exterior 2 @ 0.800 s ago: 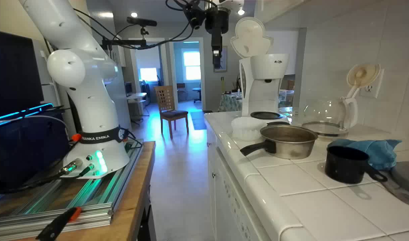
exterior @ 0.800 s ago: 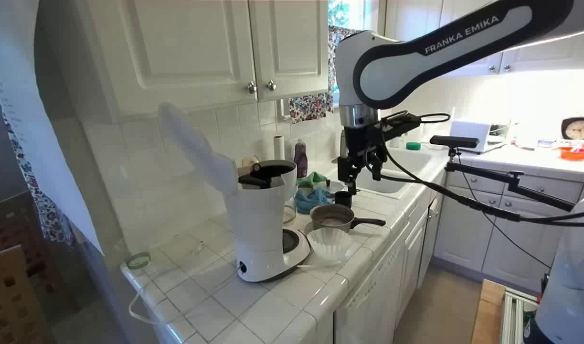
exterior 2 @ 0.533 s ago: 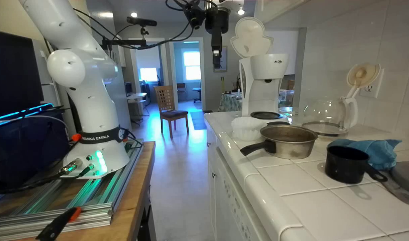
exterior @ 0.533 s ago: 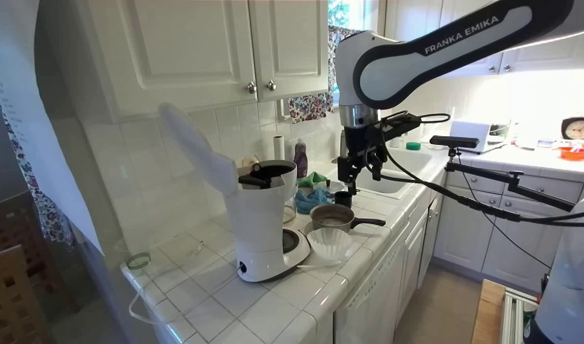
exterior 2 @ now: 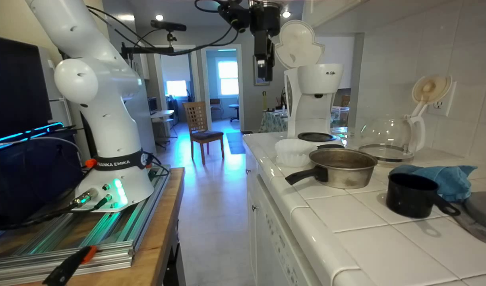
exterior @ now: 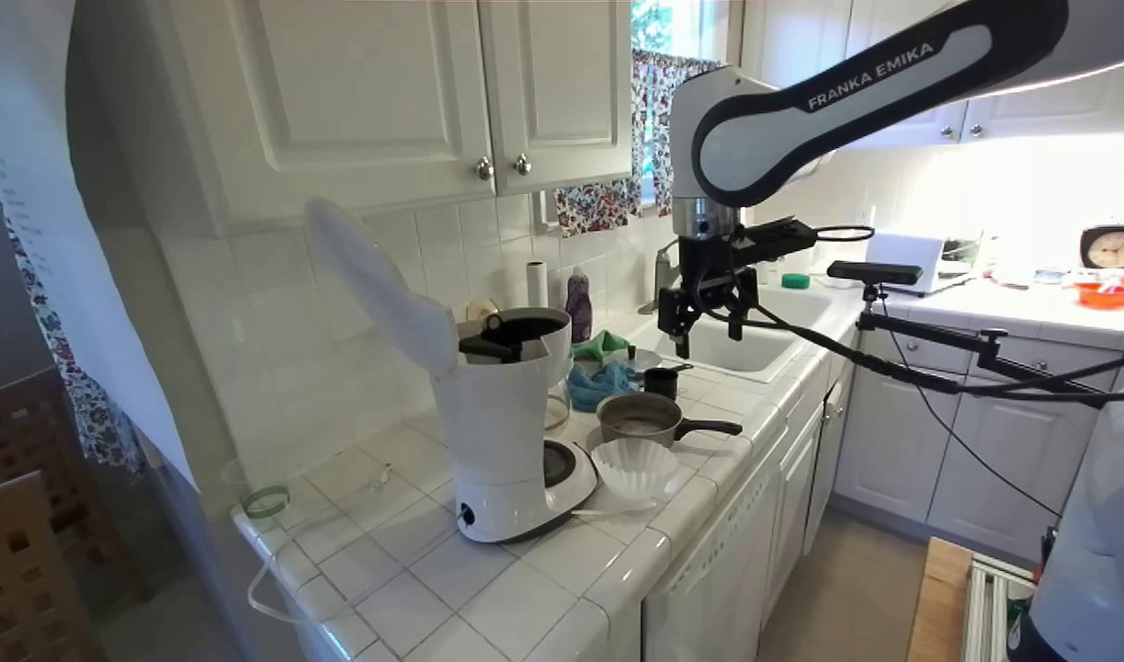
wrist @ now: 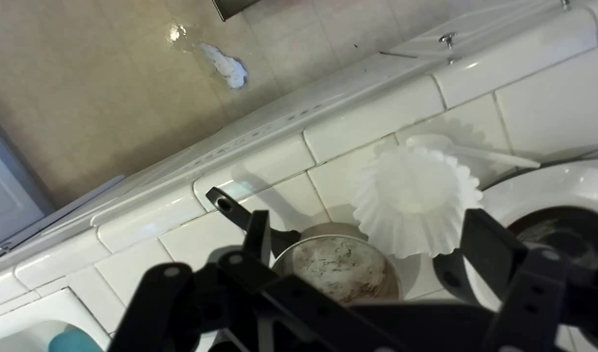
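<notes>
My gripper (wrist: 372, 239) stands open in the wrist view, with nothing between its fingers. It hangs in the air above the tiled counter, as an exterior view (exterior: 709, 338) also shows. Below the jaws in the wrist view lies a worn metal saucepan (wrist: 338, 266) with a black handle. Beside the pan sits a white fluted paper filter (wrist: 411, 195). A white coffee maker (exterior: 502, 441) with its lid raised stands near the filter in both exterior views. A small black cup with a handle (exterior 2: 409, 194) rests on the counter beyond the saucepan.
A glass carafe (exterior 2: 386, 135) with its lid up stands by the wall. A blue cloth (exterior 2: 451, 182) and a glass lid (exterior 2: 481, 214) lie near the black cup. A white spoon (wrist: 494, 155) lies by the filter. The sink (exterior: 732, 349) is behind the gripper.
The arm has shifted toward the sink, away from the coffee maker, and the gripper appears larger and farther right in an exterior view. The things on the counter have not moved.
</notes>
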